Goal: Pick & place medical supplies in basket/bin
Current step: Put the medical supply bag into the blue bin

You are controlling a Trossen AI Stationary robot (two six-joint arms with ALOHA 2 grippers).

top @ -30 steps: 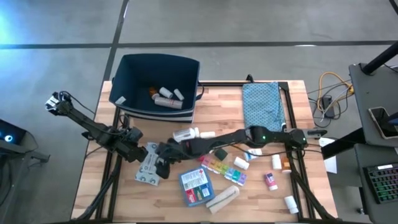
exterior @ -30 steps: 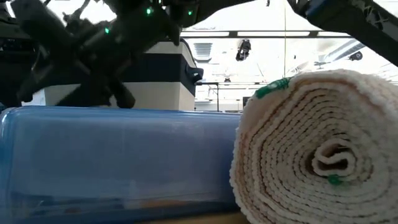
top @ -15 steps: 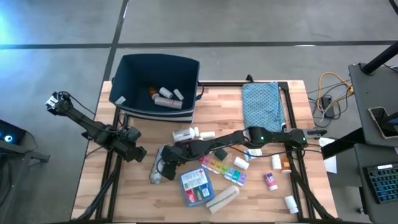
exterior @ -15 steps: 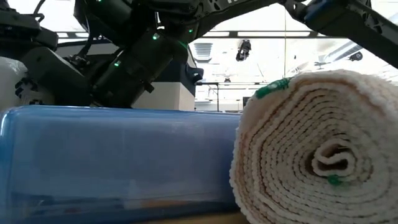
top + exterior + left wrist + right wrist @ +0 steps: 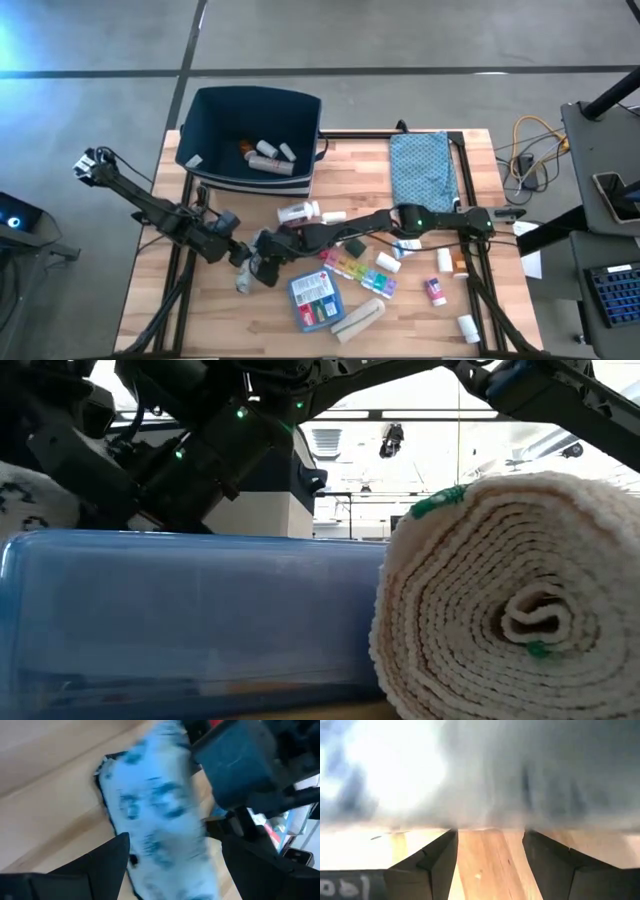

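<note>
Between my two arms at the desk's (image 5: 200, 320) front left, my right gripper (image 5: 258, 267) pinches the grey packet (image 5: 247, 276), tilted up; my left gripper (image 5: 232, 252) spread beside it.

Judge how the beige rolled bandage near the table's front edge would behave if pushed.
The beige rolled bandage lies on its side, so it probably rolls rather than slides. Its looped, fluffy weave suggests that it is light and squashy. The loose outer end may unwind.
</note>
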